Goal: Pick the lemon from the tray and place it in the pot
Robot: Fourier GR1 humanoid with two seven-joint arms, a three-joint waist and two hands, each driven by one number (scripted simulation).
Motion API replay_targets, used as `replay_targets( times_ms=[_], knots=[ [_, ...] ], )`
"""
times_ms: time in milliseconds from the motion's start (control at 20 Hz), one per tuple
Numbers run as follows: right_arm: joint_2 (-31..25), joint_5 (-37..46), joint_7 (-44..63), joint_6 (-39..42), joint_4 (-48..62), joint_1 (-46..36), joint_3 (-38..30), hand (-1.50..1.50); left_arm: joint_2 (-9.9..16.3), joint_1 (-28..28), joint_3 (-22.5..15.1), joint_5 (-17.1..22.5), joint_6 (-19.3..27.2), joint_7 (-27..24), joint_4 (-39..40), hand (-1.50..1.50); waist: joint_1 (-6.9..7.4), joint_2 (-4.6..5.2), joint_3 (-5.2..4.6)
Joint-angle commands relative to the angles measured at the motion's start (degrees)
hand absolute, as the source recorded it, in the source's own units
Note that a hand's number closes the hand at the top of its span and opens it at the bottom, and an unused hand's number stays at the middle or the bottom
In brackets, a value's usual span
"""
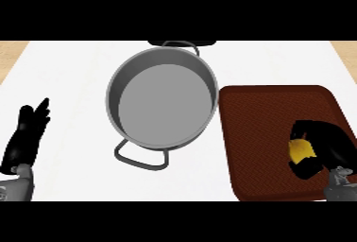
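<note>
A yellow lemon (301,150) lies on the brown tray (265,123) at the right, near its lower right part. My right hand (326,144) is curled round the lemon, fingers arching over its top and thumb under it, so only the lemon's left side shows. The grey pot (162,101) with two loop handles stands left of the tray, with nothing inside. My left hand (24,137) rests open at the left edge, fingers up.
The white counter (70,71) runs under everything, with wooden strips at its far left and far right corners. The pot's rim almost touches the tray's left edge.
</note>
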Motion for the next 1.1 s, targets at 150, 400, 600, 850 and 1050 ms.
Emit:
replay_targets(
  times_ms=[150,400,600,850,1050],
  knots=[
    [-1.7,2.4,4.2,2.4,-16.6,0.9,-0.8,1.50,0.8,-2.7,0.5,-0.6,-0.3,2.8,0.5,0.00,-0.46,-0.09,-0.01],
    [0.4,-0.1,3.2,-2.6,-30.8,1.5,-3.0,1.50,-0.4,0.3,0.0,0.2,-0.9,0.8,-1.1,0.00,-0.96,-0.43,-0.01],
    [5.6,-5.4,4.0,-4.5,-37.9,-4.1,-3.0,1.50,-0.3,1.9,0.1,0.5,-1.2,1.5,-2.6,0.00,0.02,-0.54,0.02],
    [5.0,-5.1,13.6,3.6,-44.3,-17.1,-1.5,1.50,-1.4,-0.1,-0.1,-0.8,0.4,0.4,0.4,0.00,0.15,-0.09,-0.07],
    [7.4,-4.6,24.6,12.8,-46.8,-28.6,5.8,1.50,-1.2,1.6,-0.4,-1.0,-0.4,-2.0,0.8,0.00,0.28,-0.22,-0.15]
  ],
)
